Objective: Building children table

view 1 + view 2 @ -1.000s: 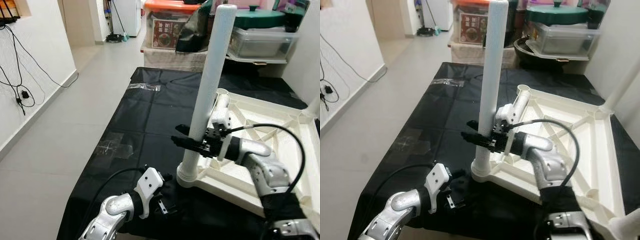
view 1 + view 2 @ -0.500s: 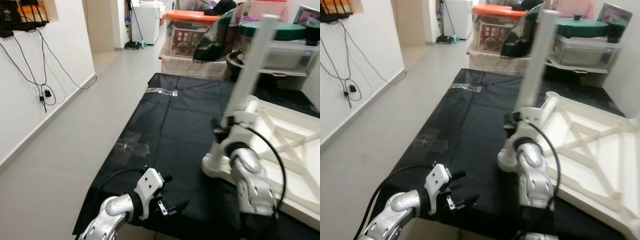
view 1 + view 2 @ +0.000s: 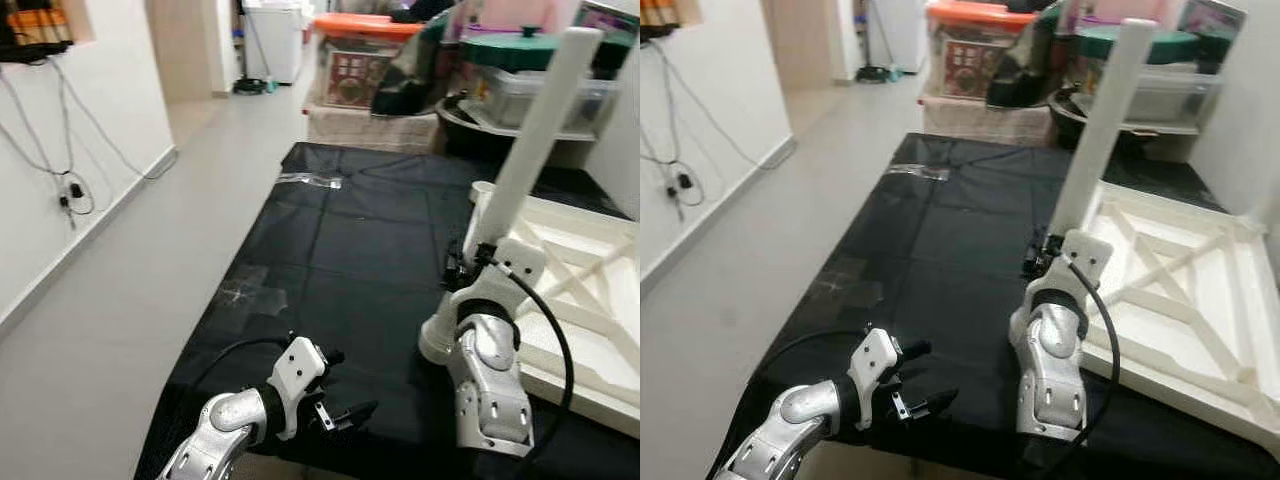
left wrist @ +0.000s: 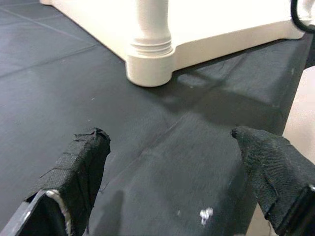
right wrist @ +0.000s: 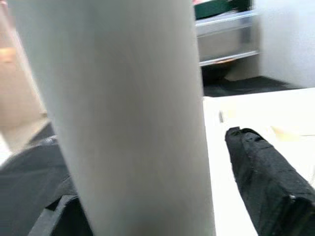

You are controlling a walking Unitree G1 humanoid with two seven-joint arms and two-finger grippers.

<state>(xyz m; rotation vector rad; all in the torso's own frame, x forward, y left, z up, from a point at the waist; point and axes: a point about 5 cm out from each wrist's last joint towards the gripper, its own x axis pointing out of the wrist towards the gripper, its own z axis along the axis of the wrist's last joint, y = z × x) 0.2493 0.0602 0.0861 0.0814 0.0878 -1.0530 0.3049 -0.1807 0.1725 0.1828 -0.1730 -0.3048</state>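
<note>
Your right gripper (image 3: 1042, 250) sits at centre-right of the head views, against the lower part of the white table leg (image 3: 530, 135). In the right wrist view one black finger (image 5: 268, 169) lies on each side of the leg with the leg between them, but you cannot tell whether the fingers press on it. The leg rises tilted toward the upper right of the frame, and its foot stands in the near corner socket (image 4: 150, 61) of the upturned white tabletop (image 3: 1200, 300).

The tabletop lies flat on the black sheet (image 3: 350, 240) and takes up the right side of the frame. Its near edge runs toward the lower right corner, close to the sheet's front edge there.

Your left gripper (image 3: 340, 410) hangs at bottom centre, just over the front edge of the sheet, fingers spread wide with nothing between them. The left wrist view shows its two fingers (image 4: 81, 164) apart above bare sheet, the corner socket ahead of them and well apart from the tips.

You have open sheet across the middle and left of the frame, with a patch of clear tape (image 3: 255, 295) left of centre and another (image 3: 310, 180) further back. Left of the sheet's long edge is bare grey floor (image 3: 130, 260) up to the white wall, where cables (image 3: 70, 190) hang. Boxes and bins (image 3: 370, 65) crowd the far end, at the top of the frame.
</note>
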